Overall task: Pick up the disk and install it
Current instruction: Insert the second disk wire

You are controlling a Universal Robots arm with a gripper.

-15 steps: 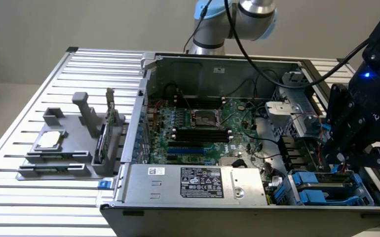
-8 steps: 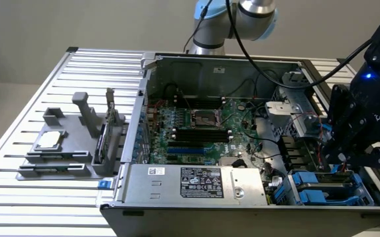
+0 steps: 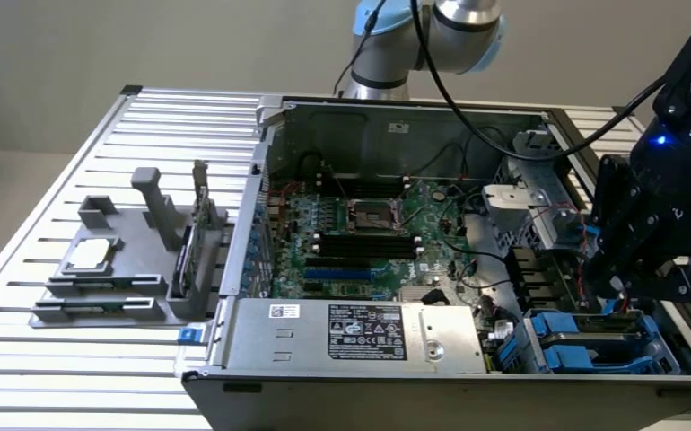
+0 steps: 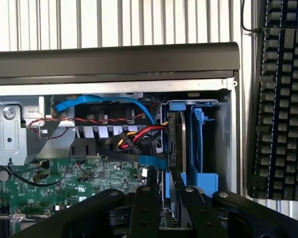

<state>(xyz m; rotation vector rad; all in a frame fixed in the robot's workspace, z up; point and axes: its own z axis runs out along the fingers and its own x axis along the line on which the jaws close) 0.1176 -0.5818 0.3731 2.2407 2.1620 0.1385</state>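
Observation:
The disk (image 4: 176,141) stands on edge in the blue drive bay (image 4: 203,148) at the corner of the open computer case, its blue carrier rail (image 4: 177,105) showing at the far end. My gripper (image 4: 170,191) straddles the disk's near end, one black finger (image 4: 144,208) on each side, and is part open. In the exterior view the gripper (image 3: 617,303) hangs low over the blue bay (image 3: 573,355) at the case's front corner on that view's right, and the disk's (image 3: 603,329) dark upper edge shows between the blue rails.
Red, yellow and blue cables (image 4: 136,136) run right beside the bay. The motherboard (image 3: 370,233) and power supply (image 3: 358,332) lie in the case. A grey fixture (image 3: 130,269) with a square chip (image 3: 91,254) and a green card (image 3: 202,202) stands on the slatted table (image 3: 34,359). A keyboard (image 4: 280,99) lies outside the case.

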